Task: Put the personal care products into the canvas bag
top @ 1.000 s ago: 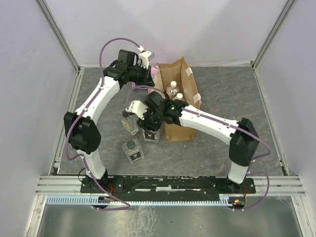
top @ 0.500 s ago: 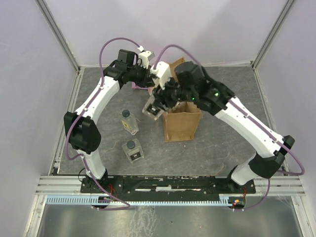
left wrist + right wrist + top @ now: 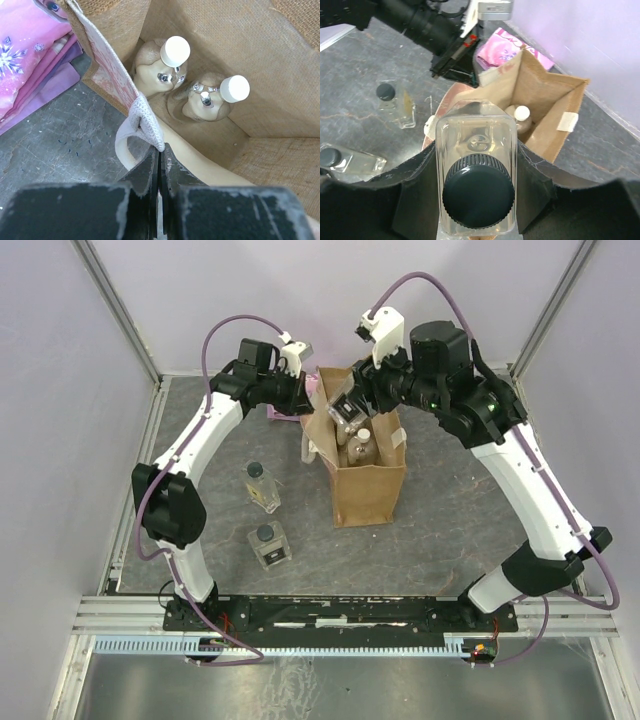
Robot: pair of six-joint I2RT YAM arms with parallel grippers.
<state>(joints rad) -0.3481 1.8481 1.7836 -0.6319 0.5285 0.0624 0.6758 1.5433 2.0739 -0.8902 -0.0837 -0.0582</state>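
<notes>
The tan canvas bag [image 3: 370, 490] stands upright at mid-table with its mouth open. Two round clear bottles with white caps [image 3: 175, 50] [image 3: 234, 88] stand inside it; they also show from above [image 3: 362, 443]. My left gripper [image 3: 303, 403] [image 3: 160, 156] is shut on the bag's pale handle [image 3: 147, 120] at the left rim. My right gripper [image 3: 350, 408] [image 3: 477, 167] is shut on a squarish clear bottle with a dark cap [image 3: 477, 192], held in the air above the bag's mouth. Two more squarish dark-capped bottles [image 3: 263, 486] [image 3: 270, 545] stand on the table left of the bag.
A flat pink packet [image 3: 30, 60] [image 3: 512, 45] lies on the table behind the bag's left rim, under my left wrist. Metal frame rails [image 3: 150, 440] border the grey table. The bag's loose handle loop [image 3: 307, 447] hangs down its left side.
My right arm has lifted the squarish bottle from the table left of the bag, up and back to above the bag's mouth. The left arm has stayed put on the handle.
</notes>
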